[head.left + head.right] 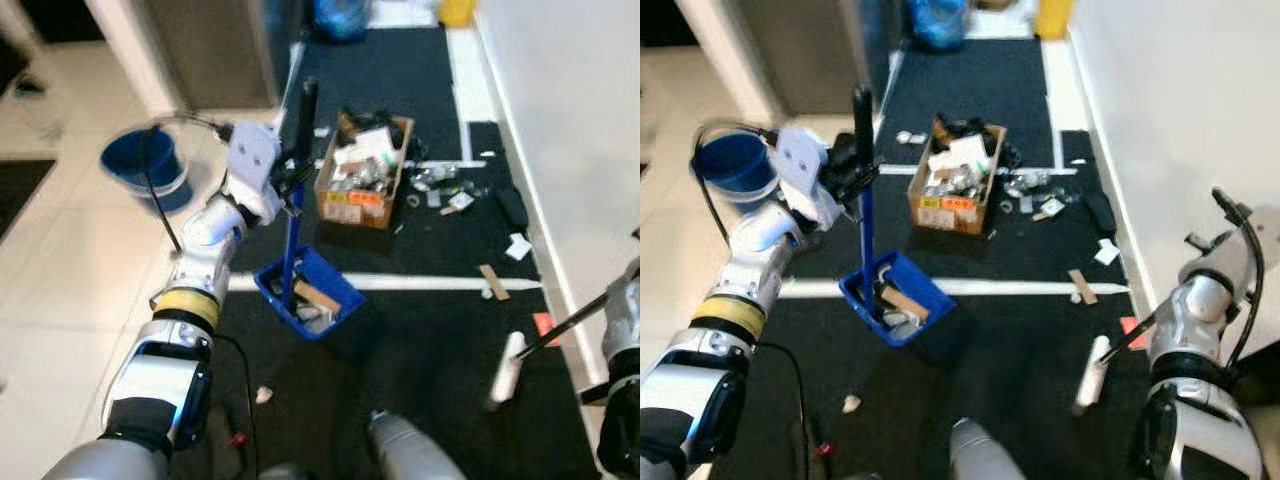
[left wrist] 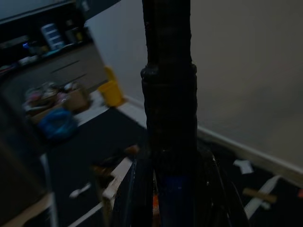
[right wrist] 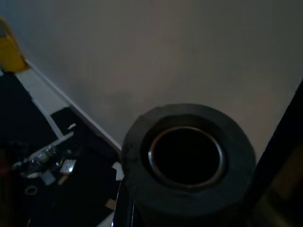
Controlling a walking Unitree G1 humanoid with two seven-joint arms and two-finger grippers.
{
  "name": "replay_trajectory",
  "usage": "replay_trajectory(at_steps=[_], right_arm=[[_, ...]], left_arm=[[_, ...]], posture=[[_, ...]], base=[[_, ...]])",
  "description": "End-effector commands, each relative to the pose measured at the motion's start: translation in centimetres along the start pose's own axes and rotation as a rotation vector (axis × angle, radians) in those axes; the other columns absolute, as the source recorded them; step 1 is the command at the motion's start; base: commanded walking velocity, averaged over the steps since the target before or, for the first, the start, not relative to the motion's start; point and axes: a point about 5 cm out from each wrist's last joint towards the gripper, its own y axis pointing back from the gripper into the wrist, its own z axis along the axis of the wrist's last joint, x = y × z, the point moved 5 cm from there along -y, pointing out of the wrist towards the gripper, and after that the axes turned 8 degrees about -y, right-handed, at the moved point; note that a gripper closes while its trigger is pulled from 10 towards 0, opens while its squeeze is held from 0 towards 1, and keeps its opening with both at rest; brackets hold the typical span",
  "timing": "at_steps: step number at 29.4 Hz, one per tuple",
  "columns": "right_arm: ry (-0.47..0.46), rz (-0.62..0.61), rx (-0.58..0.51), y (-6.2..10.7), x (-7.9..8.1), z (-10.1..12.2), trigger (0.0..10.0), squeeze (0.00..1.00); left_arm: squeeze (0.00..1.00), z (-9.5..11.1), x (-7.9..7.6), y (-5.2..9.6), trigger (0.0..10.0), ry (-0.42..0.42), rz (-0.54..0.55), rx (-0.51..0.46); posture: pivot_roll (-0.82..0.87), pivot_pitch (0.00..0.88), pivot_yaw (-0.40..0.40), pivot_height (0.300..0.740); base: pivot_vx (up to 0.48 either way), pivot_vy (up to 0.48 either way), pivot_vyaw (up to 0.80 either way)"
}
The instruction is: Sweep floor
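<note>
Gripped at the top of an upright blue pole, the left gripper (image 1: 290, 172) has its black fingers closed round the black-sleeved handle (image 2: 168, 109) of the blue long-handled dustpan (image 1: 308, 292), which stands on the black floor mat (image 1: 420, 340) in front of the robot. Its silver left arm (image 1: 200, 270) reaches forward and up from the lower left, elbow bent, wrist turned inward toward the pole. The dustpan's tray holds a few scraps, among them a tan piece.

On the other side, the right gripper (image 1: 1230, 215) is raised beside the white wall (image 1: 1180, 120), forearm upright; whether its fingers clasp anything I cannot tell, though the right wrist view looks straight down the open end of a dark round tube (image 3: 187, 158). A thin dark broom stick (image 1: 1137, 330) slants from that arm down to a white broom head (image 1: 1092, 374) resting on the mat near the skirting.

Nearest the robot, a small pale scrap (image 1: 851, 404) lies on the mat. Farther on, a white stripe (image 1: 440, 284) crosses the mat, with a tan strip of wood (image 1: 1082, 286) and paper bits close to it. Beyond the dustpan sits an open brown cardboard box (image 1: 362, 180) crammed with rubbish, loose litter (image 1: 440, 185) scattered between it and the wall. Off to the left, on pale tiles, stands a blue round bucket (image 1: 148, 165). At the far end are a blue bag (image 1: 937, 22) and a yellow bin (image 1: 1055, 15).
</note>
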Motion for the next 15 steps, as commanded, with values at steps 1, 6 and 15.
replay_trajectory(at_steps=[1,6,15], right_arm=[[-0.02,0.022,-0.012,0.2,0.8,0.0,10.0,0.0],[-0.021,0.094,0.057,1.2,2.5,-2.1,10.0,0.0],[-0.012,0.17,0.09,1.9,4.2,-3.1,10.0,0.0]], left_arm=[[0.0,0.7,0.7,0.1,10.0,-0.003,0.041,-0.04],[0.0,-0.3,0.8,0.5,10.0,0.075,0.099,-0.031],[0.0,-0.7,1.7,1.0,10.0,0.099,0.174,-0.028]], posture=[[0.05,0.0,0.05,0.74],[0.05,0.0,0.049,0.74],[0.05,0.0,0.038,0.74]], base=[[0.0,0.0,-0.76],[0.0,0.0,-0.76],[0.0,0.0,-0.76]])
